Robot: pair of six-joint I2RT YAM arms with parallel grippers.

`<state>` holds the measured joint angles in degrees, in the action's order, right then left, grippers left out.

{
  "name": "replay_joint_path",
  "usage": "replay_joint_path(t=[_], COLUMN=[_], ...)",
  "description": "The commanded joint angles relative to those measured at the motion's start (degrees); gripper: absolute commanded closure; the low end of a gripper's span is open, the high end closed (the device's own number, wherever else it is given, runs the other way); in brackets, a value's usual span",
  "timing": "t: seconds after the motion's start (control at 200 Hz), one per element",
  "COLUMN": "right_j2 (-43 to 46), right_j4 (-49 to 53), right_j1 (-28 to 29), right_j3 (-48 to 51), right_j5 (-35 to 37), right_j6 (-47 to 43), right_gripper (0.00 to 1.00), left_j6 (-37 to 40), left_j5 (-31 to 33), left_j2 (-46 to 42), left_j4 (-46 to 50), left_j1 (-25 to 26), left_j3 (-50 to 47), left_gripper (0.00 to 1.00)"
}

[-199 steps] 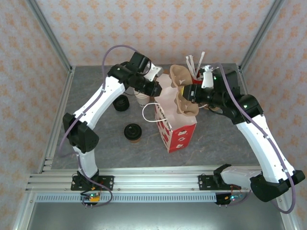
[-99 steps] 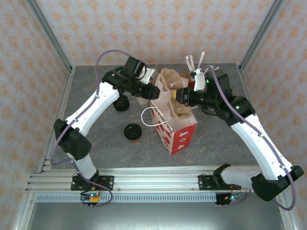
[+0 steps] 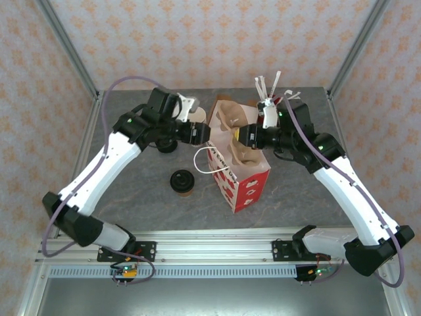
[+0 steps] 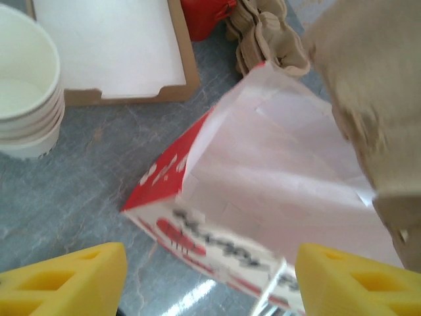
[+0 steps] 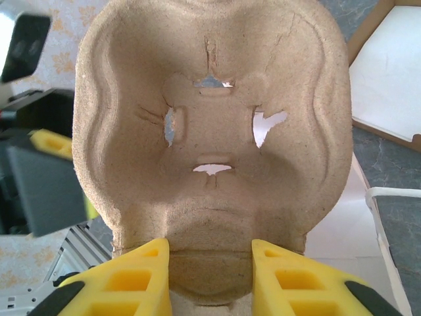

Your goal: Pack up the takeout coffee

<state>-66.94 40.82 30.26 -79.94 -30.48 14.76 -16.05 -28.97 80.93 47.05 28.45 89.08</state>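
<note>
The takeout coffee point(image 3: 182, 182), a tan cup with a black lid, stands on the table left of the red-and-white gift bag point(image 3: 242, 181). My right gripper point(image 3: 245, 136) point(image 5: 209, 283) is shut on the middle of a brown pulp cup carrier point(image 5: 210, 125) point(image 3: 231, 125), which stands tilted over the bag's open mouth point(image 4: 283, 171). My left gripper point(image 3: 201, 133) point(image 4: 210, 280) is open wide just left of the bag's top edge, its yellow fingers point(image 4: 66, 280) on either side of the bag's near rim without touching it.
A stack of lidless cream cups point(image 4: 26, 85) and a cardboard tray point(image 4: 112, 46) sit behind the bag. More pulp carriers point(image 4: 263, 33) lie at the back. A stack of black lids point(image 3: 166, 143) sits partly under my left arm. Stir sticks point(image 3: 268, 89) stand at the rear.
The right gripper has carried the pulp carrier leftward over the bag mouth. The left arm has swung left and risen, its gripper drawing back a little from the bag.
</note>
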Motion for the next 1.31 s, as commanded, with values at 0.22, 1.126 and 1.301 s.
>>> replay_joint_path(t=[0.22,1.126,1.301], right_j2=[-0.6,-1.2,-1.2], right_j4=[-0.9,3.4,4.3], right_j1=[0.6,1.6,1.7], right_j3=[0.7,1.8,2.3], right_j5=[-0.1,0.2,0.6], right_j6=[-2.7,-6.3,-6.7], right_gripper=[0.71,0.71,0.71], left_j6=[-8.2,-8.5,-8.4], left_j5=[-9.1,-10.8,-10.5], left_j2=[-10.6,-10.6,-10.3], left_j4=[-10.2,-10.0,-9.9], left_j1=[-0.1,0.0,0.0], left_j3=[-16.1,-18.9,-18.5], left_gripper=[0.37,1.0,1.0])
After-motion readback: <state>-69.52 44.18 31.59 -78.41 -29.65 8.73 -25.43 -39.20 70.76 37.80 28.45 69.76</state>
